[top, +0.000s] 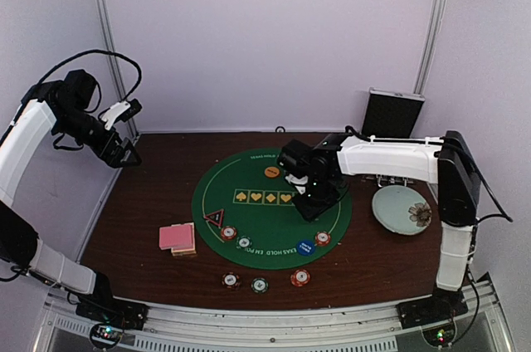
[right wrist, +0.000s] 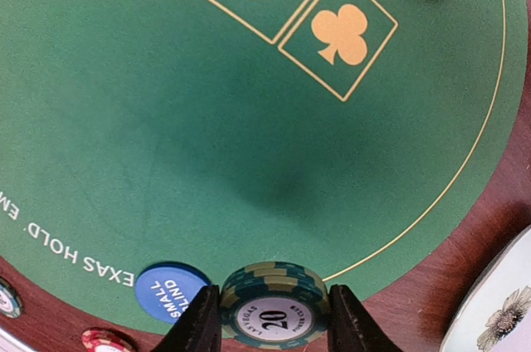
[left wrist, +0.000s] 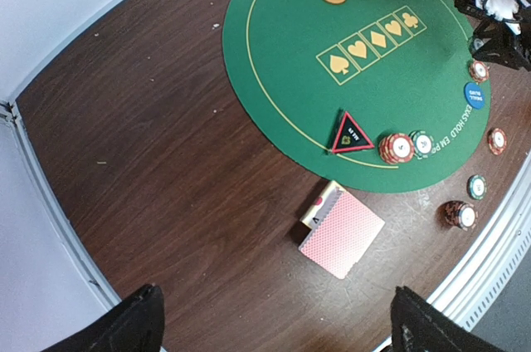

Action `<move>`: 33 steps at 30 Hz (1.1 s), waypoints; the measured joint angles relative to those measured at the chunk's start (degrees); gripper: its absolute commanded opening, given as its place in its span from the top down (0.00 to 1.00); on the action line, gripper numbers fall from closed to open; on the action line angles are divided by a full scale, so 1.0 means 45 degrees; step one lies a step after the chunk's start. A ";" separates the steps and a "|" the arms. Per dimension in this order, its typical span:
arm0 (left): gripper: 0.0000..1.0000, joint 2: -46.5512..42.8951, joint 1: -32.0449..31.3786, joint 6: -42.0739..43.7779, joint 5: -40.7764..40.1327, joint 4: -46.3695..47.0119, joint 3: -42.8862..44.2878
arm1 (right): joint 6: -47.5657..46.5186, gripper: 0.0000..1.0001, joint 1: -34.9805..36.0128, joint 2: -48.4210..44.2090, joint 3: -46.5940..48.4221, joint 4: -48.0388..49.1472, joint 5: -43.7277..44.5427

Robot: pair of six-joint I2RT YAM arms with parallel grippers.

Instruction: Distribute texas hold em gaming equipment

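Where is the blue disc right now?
Top view: the blue disc lies at the near edge of the mat, right of centre, beside a red chip. The right wrist view shows it just left of the green chips between the jaws.

The dark wooden counter point(top: 137, 202) carries a round green poker mat point(top: 249, 221) at its middle, a pink-backed card deck point(top: 177, 237) left of it, three chips point(top: 260, 285) near the front edge, a floral plate point(top: 393, 202) at right

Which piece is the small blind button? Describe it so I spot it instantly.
Find the round green mat and follow its near edge toward the floral plate. The small blind button lies there beside a red striped chip: the only solid blue disc, white lettering, no stripes.
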 measured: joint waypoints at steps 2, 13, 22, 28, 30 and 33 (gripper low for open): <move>0.02 0.0000 0.0000 0.0005 -0.0005 -0.0005 0.0000 | 0.0049 0.90 -0.0160 0.0165 -0.0175 0.0126 0.0073; 0.03 0.0000 0.0000 0.0049 0.0000 0.0000 0.0000 | 0.0311 0.92 -0.0928 0.0355 -0.1239 0.0622 0.0427; 0.03 0.0000 0.0000 0.0092 0.0000 -0.0005 0.0000 | 0.0452 0.92 -0.1132 0.0670 -0.1763 0.0981 0.0646; 0.03 0.0000 0.0000 0.0102 0.0000 0.0000 0.0000 | 0.0544 0.72 -0.1151 0.0685 -0.1972 0.1171 0.0670; 0.02 0.0000 0.0000 0.0102 0.0005 0.0000 0.0005 | 0.0554 0.60 -0.1156 0.0680 -0.1982 0.1185 0.0670; 0.03 0.0000 0.0000 0.0102 0.0005 -0.0005 0.0005 | 0.0544 0.46 -0.1156 0.0680 -0.1982 0.1185 0.0675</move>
